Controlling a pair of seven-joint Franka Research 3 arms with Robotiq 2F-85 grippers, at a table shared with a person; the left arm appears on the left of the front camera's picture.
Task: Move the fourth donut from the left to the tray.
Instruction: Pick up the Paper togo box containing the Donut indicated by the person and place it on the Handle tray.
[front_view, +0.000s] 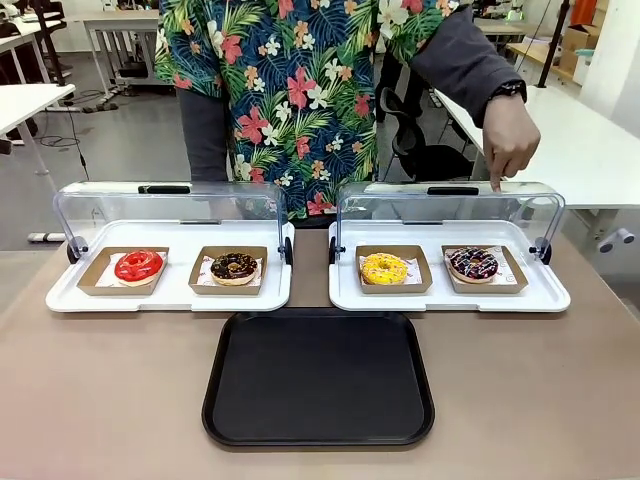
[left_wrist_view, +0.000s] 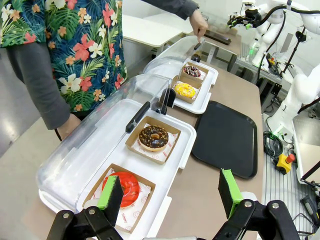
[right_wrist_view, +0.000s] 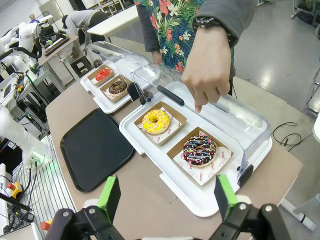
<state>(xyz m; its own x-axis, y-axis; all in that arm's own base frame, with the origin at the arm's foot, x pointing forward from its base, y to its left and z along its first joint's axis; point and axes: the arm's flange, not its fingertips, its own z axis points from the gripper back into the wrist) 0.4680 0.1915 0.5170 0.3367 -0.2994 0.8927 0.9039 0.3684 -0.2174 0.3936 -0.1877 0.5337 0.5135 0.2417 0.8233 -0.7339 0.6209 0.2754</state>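
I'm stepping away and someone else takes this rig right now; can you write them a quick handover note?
Left gripper: open, holding nothing.
Right gripper: open, holding nothing, on the side of the striped chocolate donut.
That donut, fourth from the left, sits on its cardboard dish in the right white tray, whose clear lid is raised.
The person's hand points down at it from above the lid.
The black tray lies nearer the robot, in the middle.
Done: nothing yet.
Left: pick up the donut and set it on the black tray.
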